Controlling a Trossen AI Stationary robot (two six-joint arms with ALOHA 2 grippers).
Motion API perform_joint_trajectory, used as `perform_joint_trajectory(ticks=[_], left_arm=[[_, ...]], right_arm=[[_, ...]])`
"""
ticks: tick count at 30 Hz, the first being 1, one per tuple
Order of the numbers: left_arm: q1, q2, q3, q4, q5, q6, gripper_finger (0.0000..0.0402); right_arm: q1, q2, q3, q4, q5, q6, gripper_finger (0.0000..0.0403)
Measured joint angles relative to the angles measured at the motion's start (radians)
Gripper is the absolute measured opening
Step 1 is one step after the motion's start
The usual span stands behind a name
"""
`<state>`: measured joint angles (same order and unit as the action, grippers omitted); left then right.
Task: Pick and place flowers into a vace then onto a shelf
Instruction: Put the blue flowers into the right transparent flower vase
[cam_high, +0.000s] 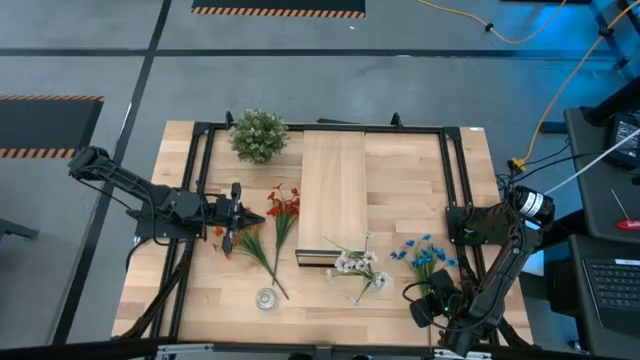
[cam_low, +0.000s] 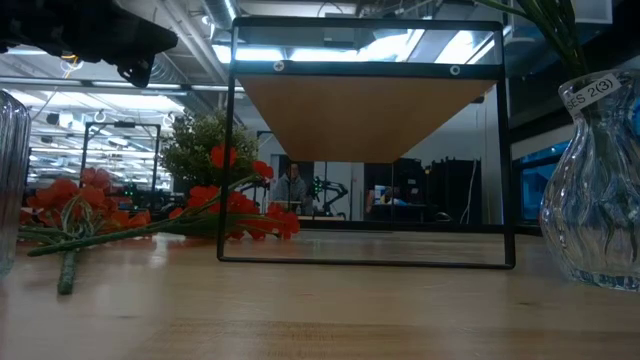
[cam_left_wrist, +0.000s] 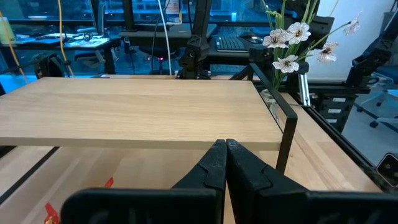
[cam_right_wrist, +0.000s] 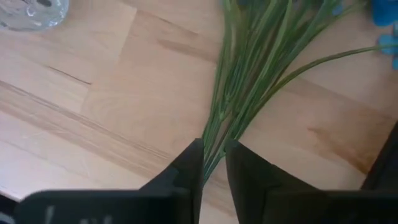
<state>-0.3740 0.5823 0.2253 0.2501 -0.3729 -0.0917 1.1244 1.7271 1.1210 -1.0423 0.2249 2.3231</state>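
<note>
My left gripper (cam_high: 246, 215) is pinched fully closed on nothing, parked over the tabletop (cam_high: 400, 180) just left of the red flowers (cam_high: 282, 204). The empty vase (cam_high: 266, 298) stands near the front edge. The shelf (cam_high: 332, 190) sits in the middle, white flowers (cam_high: 360, 264) by its front end. Blue flowers (cam_high: 424, 256) lie further right — my right gripper (cam_right_wrist: 213, 163) has its fingers narrowed around their green stems, near the front right corner.
</note>
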Motion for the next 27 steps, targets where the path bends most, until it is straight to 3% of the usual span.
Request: perform_joint_trajectory(ticks=[5, 19, 27], left_arm=[[0.000, 0.000, 0.000, 0.000, 0.000, 0.000, 0.0004], [0.000, 0.000, 0.000, 0.000, 0.000, 0.000, 0.0004], [0.000, 0.000, 0.000, 0.000, 0.000, 0.000, 0.0004]], right_arm=[[0.000, 0.000, 0.000, 0.001, 0.000, -0.029, 0.0100], [0.000, 0.000, 0.000, 0.004, 0.000, -0.029, 0.0241], [0.000, 0.053, 0.001, -0.004, 0.001, 0.028, 0.0256]])
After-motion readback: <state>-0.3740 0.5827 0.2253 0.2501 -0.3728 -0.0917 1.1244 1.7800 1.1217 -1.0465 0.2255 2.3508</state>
